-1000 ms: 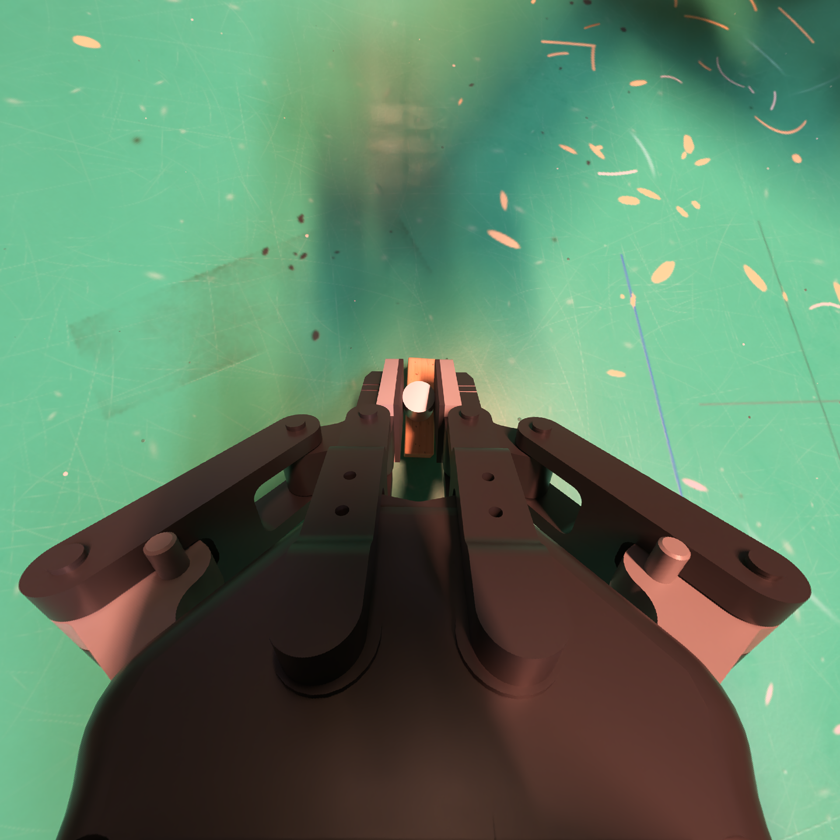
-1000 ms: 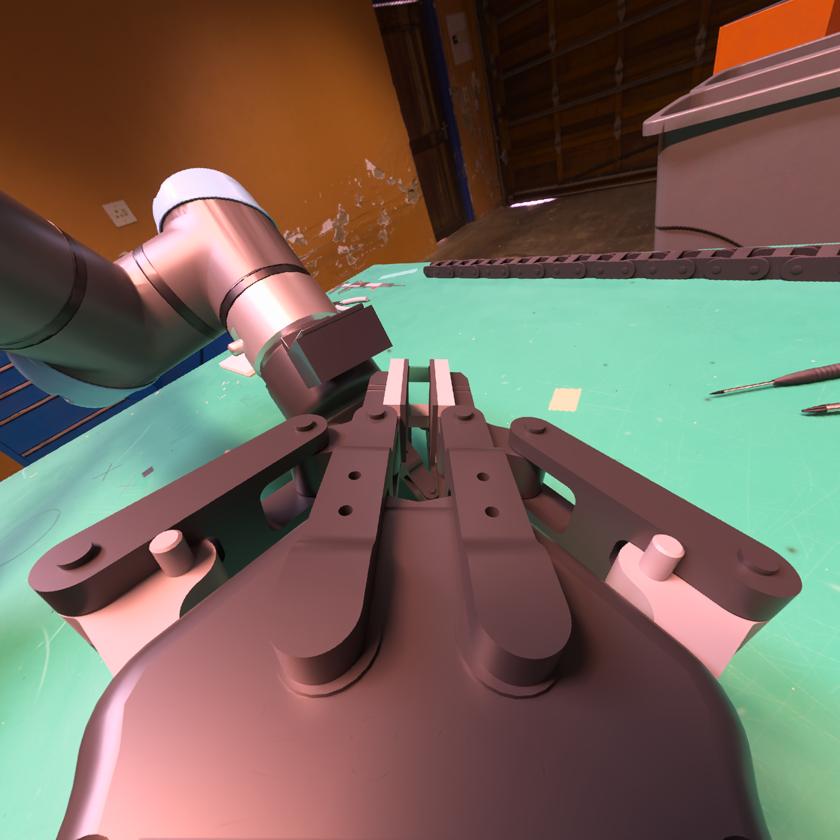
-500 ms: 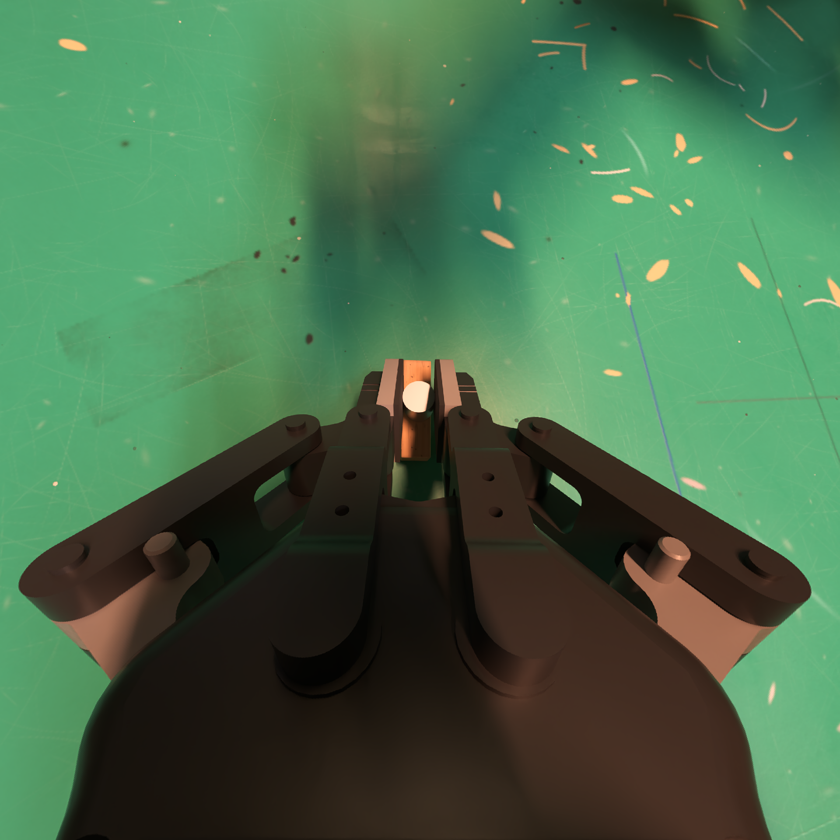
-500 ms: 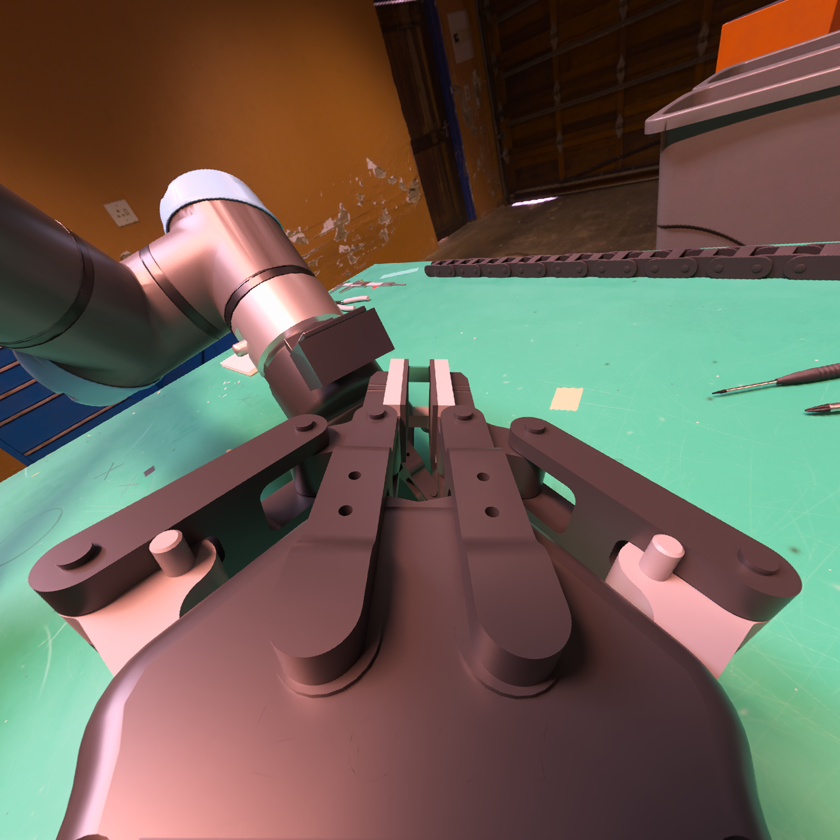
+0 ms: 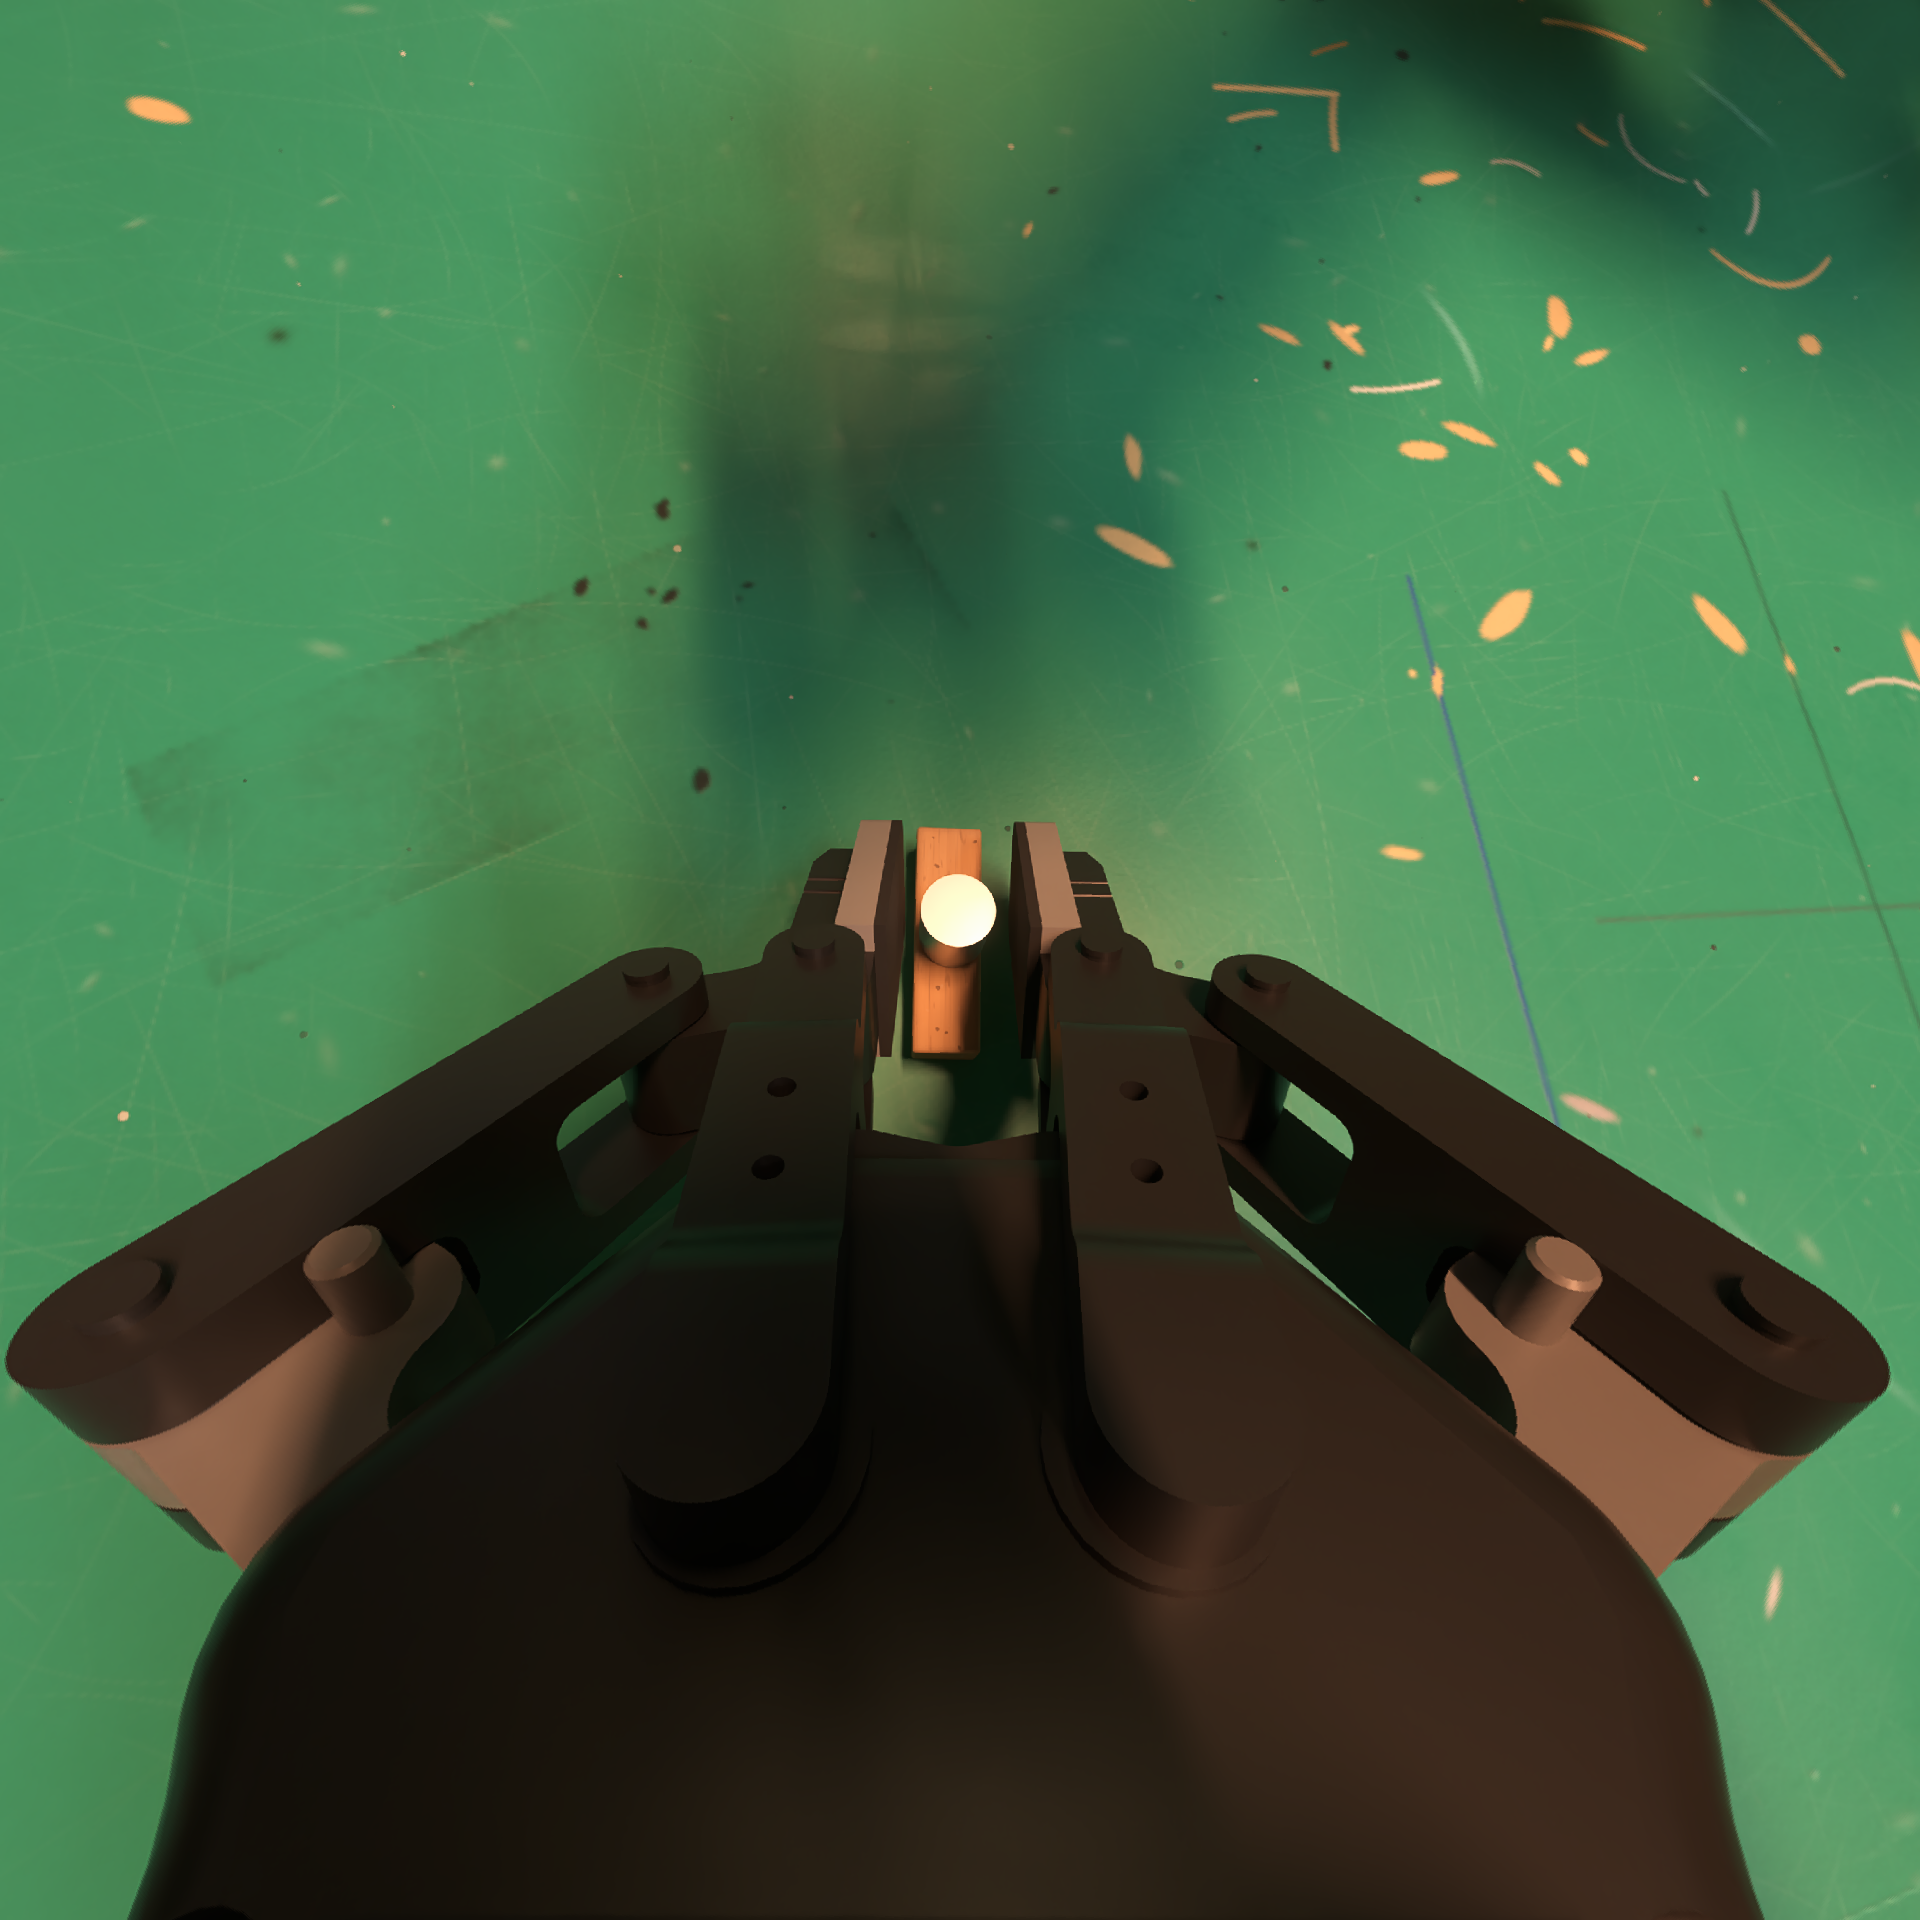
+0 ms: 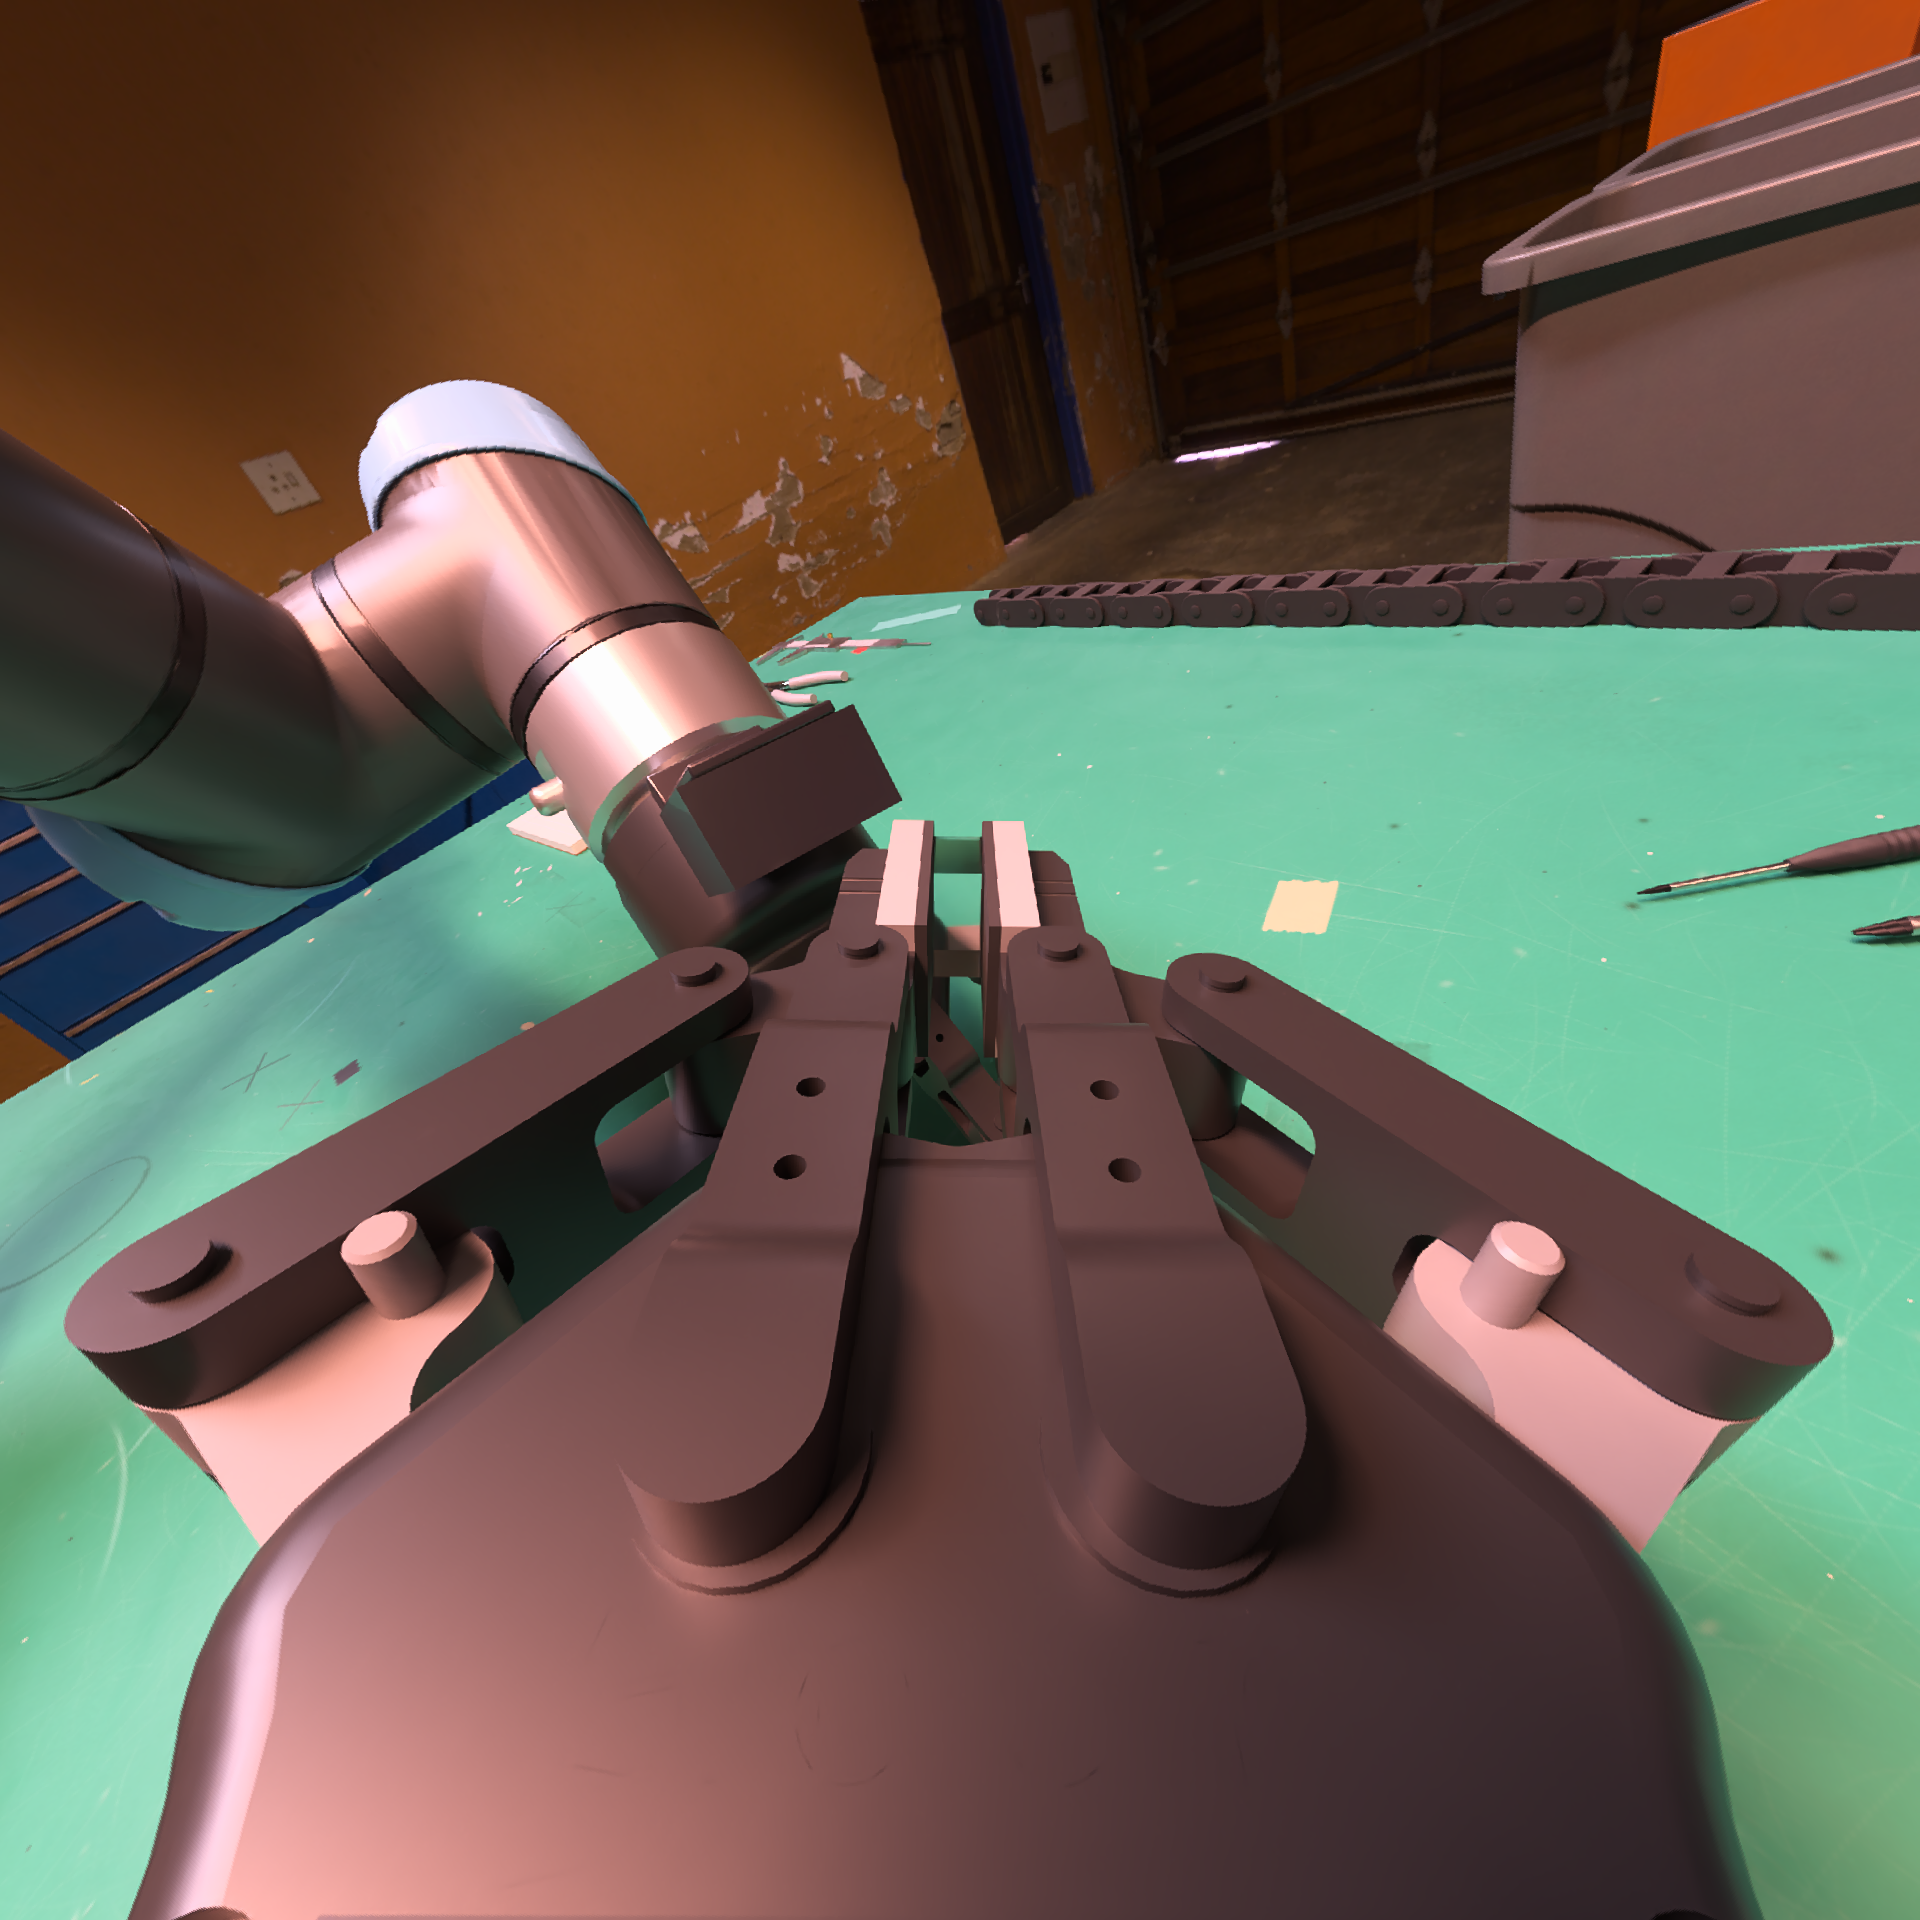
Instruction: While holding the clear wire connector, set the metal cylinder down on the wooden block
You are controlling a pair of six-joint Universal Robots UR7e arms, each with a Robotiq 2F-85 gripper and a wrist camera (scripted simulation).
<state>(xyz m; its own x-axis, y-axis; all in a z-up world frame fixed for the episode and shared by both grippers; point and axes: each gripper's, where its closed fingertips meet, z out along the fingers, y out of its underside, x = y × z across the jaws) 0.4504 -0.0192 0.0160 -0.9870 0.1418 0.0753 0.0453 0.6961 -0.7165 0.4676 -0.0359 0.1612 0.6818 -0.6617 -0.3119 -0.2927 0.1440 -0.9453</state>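
On the left, the left gripper [image 5: 956, 914] is pointing straight down over the green mat [image 5: 416, 416], its pads standing apart with a clear gap on either side of the metal cylinder [image 5: 957, 910]. The cylinder is standing upright on the wooden block [image 5: 945, 997], which is lying lengthwise from 12 to 6 o'clock between the fingers; nothing is gripping it. The set-down therefore looks done, and only the retreat seems left.

Moving right, the right gripper [image 6: 956, 904] is hovering above the mat, its pads closed narrowly on a faint see-through piece, apparently the clear wire connector [image 6: 956, 961], though it is hard to make out. At its 10 o'clock the other robot arm [image 6: 468, 644] is reaching down; at 2 o'clock a screwdriver [image 6: 1787, 868] is lying, with a cable chain [image 6: 1455, 601] beyond at 1 o'clock.
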